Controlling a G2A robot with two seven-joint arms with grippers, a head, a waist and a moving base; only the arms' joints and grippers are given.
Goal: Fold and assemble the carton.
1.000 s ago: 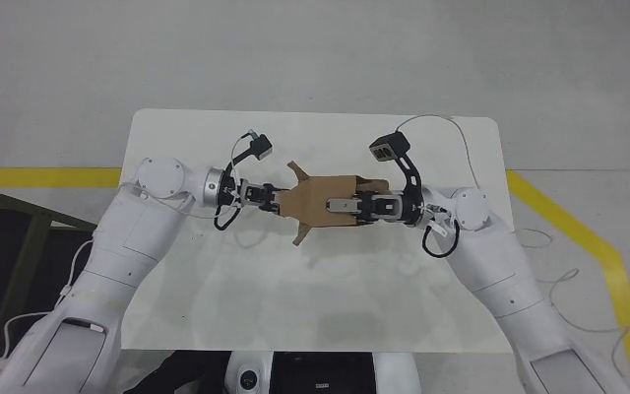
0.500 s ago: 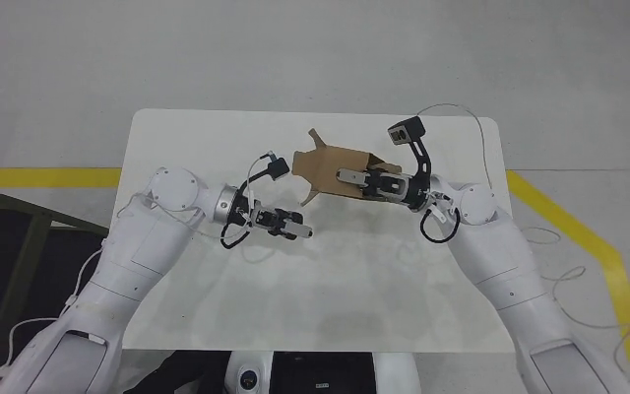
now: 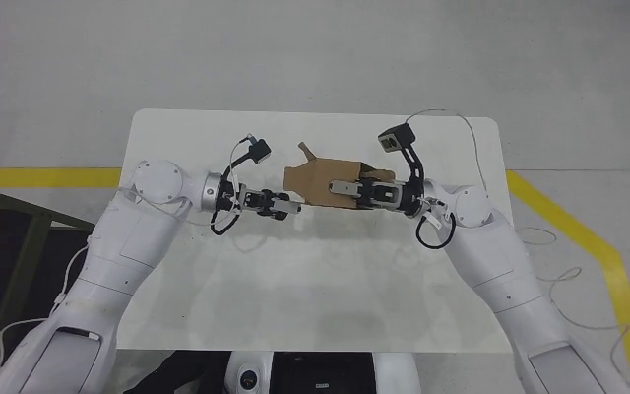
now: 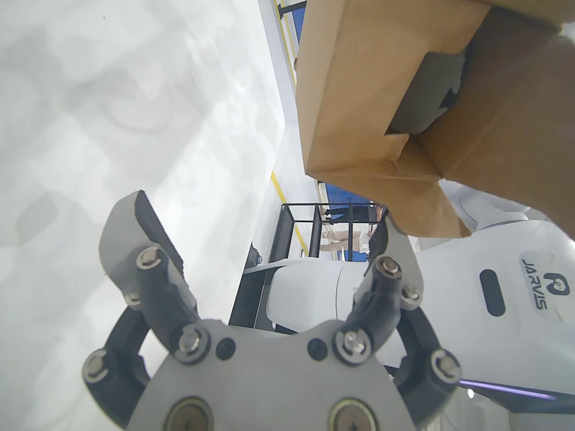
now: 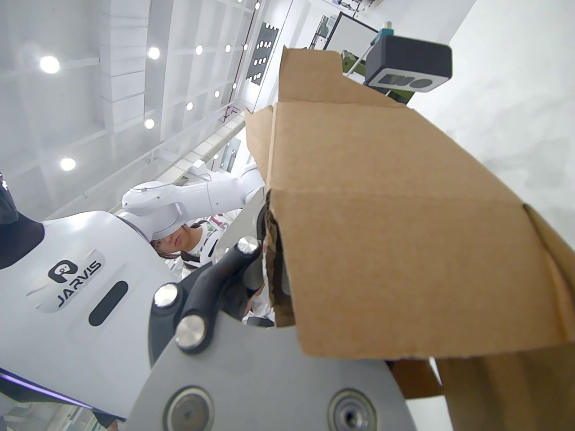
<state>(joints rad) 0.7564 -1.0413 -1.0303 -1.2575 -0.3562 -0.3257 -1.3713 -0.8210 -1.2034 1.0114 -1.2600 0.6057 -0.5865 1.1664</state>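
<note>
The carton (image 3: 330, 181), brown and only half formed, is held above the middle of the white counter (image 3: 197, 295). The right gripper (image 3: 342, 186) is clamped on a wall at one end of it. One finger (image 5: 246, 230) lies outside the cardboard and the other is hidden behind it.

The carton's opposite end is open, with loose flaps (image 4: 417, 199) standing out from it. That open mouth faces the left gripper (image 4: 265, 215), which sits just beside it. This gripper's fingers (image 4: 148, 230) are spread wide and hold nothing. A corner of the lowest flap reaches one fingertip, but whether they touch cannot be told.

Seen past the carton from the right wrist, the left arm's dark camera block (image 5: 409, 67) stands just beyond the flaps. On the side of the carton away from the robot, a thin white cable (image 3: 443, 111) arcs over the counter near its far right corner, well apart from the cardboard.

The counter is plain and glossy. It stands on a grey floor (image 3: 315, 49) crossed by a yellow line (image 3: 59, 177) that runs out to either side of the carton. Beyond the carton, the left wrist view shows a dark metal frame (image 4: 292, 235). Overhead is a white panelled ceiling with round lights (image 5: 49, 63).
</note>
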